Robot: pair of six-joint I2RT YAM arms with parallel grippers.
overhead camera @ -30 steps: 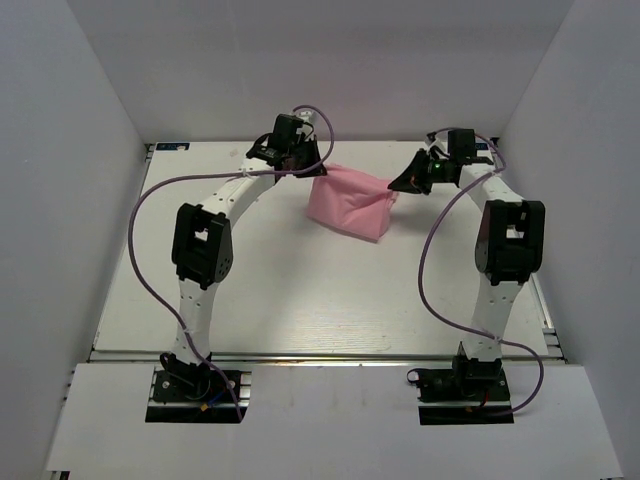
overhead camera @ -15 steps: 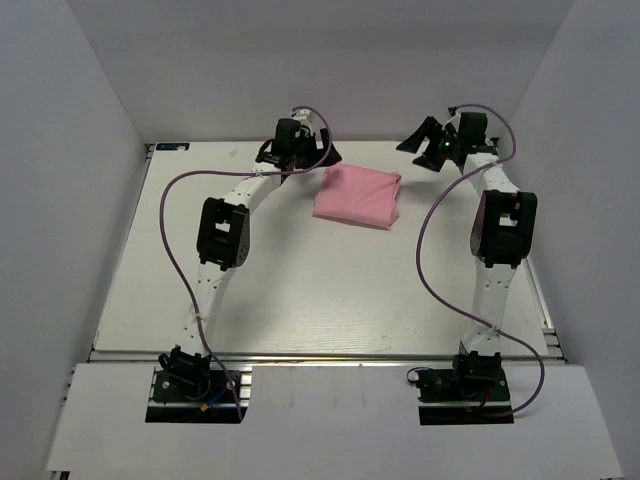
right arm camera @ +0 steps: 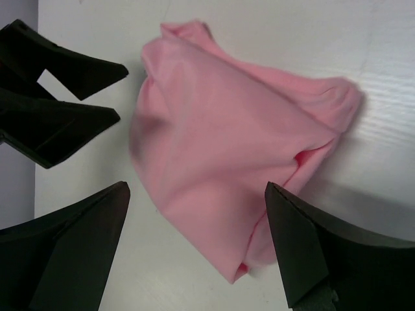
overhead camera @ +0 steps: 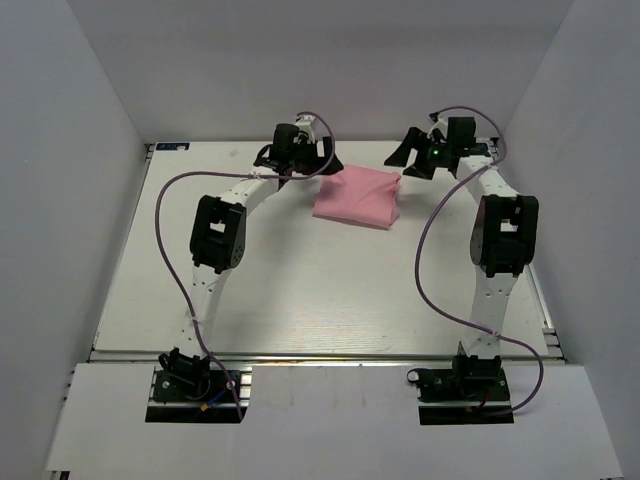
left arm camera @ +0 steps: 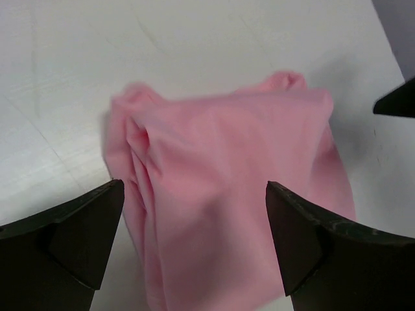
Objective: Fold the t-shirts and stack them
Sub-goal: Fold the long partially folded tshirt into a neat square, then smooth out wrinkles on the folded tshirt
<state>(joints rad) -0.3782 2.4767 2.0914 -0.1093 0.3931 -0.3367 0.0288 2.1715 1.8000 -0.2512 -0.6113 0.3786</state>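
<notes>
The pink t-shirt (overhead camera: 357, 197) lies on the white table as a small folded bundle at the back centre. It fills the left wrist view (left arm camera: 227, 194) and the right wrist view (right arm camera: 227, 129), with soft creases along its edges. My left gripper (overhead camera: 324, 164) hovers open at the bundle's back-left corner (left arm camera: 194, 186), nothing between its fingers (left arm camera: 78, 240). My right gripper (overhead camera: 406, 158) hovers open at the back-right corner (right arm camera: 198, 188), also holding nothing. The left gripper's black fingers (right arm camera: 58, 97) show in the right wrist view.
The white table (overhead camera: 300, 290) is boxed in by pale walls on the left, right and back. Purple cables (overhead camera: 160, 210) loop off both arms. The arm bases (overhead camera: 195, 385) stand at the near edge.
Both grippers have opened and let go of the t-shirt. It has dropped from a lifted, stretched shape into a flat bundle on the table, and both grippers have drawn slightly back from it.
</notes>
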